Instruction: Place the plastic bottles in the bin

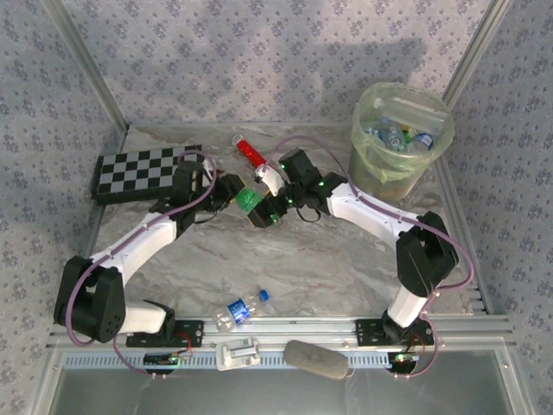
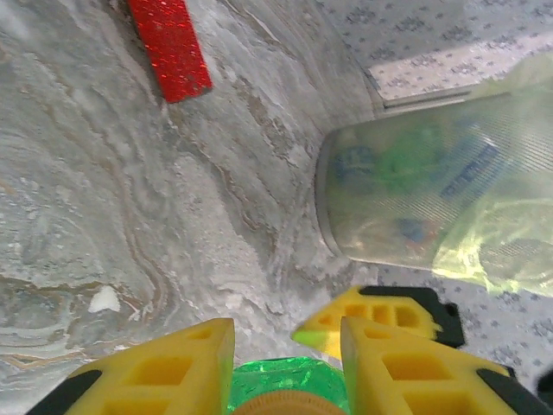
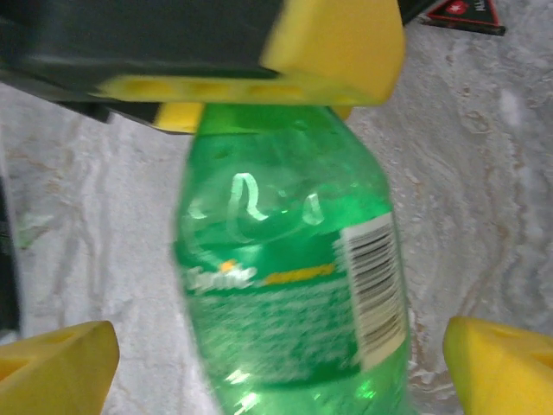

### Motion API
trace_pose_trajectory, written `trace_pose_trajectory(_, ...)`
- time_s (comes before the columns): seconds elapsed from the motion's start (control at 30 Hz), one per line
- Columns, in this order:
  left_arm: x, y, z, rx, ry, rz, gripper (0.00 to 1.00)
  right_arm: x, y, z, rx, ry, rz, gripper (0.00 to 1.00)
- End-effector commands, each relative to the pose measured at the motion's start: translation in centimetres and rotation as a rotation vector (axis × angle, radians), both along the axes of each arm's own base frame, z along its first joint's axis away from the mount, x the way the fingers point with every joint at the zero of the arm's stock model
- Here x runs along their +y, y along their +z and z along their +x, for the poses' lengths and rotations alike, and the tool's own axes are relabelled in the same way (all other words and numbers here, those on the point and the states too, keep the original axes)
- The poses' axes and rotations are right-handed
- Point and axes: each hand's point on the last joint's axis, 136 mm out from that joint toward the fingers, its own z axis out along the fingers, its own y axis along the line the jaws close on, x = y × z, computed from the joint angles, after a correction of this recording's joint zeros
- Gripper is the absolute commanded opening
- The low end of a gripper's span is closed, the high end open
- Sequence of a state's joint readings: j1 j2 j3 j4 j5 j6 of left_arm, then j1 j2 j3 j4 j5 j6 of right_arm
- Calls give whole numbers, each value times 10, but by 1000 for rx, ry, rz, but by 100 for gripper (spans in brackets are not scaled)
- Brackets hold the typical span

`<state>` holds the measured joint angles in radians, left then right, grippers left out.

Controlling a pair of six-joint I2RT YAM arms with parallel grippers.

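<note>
A green-tinted bottle (image 1: 249, 201) with a yellow cap hangs over the table's middle. My left gripper (image 1: 235, 194) is shut on its cap end (image 2: 285, 385). In the right wrist view the bottle's labelled body (image 3: 289, 285) lies between the wide-apart yellow fingertips (image 3: 60, 367) of my open right gripper (image 3: 281, 376), touching neither. A clear bottle (image 1: 240, 309) with a blue cap lies near the front edge. The pale-green bin (image 1: 370, 160) stands at the back right and holds several bottles (image 1: 396, 138). In the left wrist view the bin (image 2: 415, 190) lies ahead to the right.
A red tube (image 1: 251, 153) lies at the back centre, seen also in the left wrist view as the red tube (image 2: 170, 47). The chequered board (image 1: 143, 170) sits at the back left. A grey lump (image 1: 315, 359) and a white part (image 1: 238, 353) rest on the front rail.
</note>
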<state>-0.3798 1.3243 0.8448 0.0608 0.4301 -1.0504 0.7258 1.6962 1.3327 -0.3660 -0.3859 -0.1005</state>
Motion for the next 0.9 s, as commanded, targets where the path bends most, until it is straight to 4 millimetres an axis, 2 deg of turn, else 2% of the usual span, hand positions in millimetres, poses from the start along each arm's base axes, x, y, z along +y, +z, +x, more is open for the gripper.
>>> trace_pose_trajectory(0.0, -10, 35, -3, -87, -71, -42, 11, -6, -3, 6, -76, -22, -86, 99)
trace_pose_trajectory(0.1, -9, 33, -2, -82, -65, -41, 11, -3, 0, 5, -75, -7, -71, 94)
trace_pose_trajectory(0.27, -7, 32, -1, -84, -53, -40, 17, 2, 3, -2, -53, 22, -41, 66)
trace_pose_trajectory(0.33, -6, 31, 1, -83, -42, -41, 26, 3, 5, -5, -46, 30, -30, 58)
trace_pose_trajectory(0.4, -5, 30, 4, -87, -29, -45, 43, 2, 6, -6, -43, 33, -25, 53)
trace_pose_trajectory(0.5, 0, 29, 8, -88, 2, -41, 80, -1, 12, -6, -44, 25, -11, 50)
trace_pose_trajectory(0.6, 10, 29, 13, -97, 55, -16, 98, -10, 24, -2, -52, 6, 14, 50)
trace_pose_trajectory(0.73, 32, 28, 19, -129, 159, 37, 100, -33, 45, 8, -76, -51, 24, 49)
trace_pose_trajectory(0.87, 57, 28, 20, -165, 259, 122, 100, -69, 77, 28, -140, -165, 11, 49)
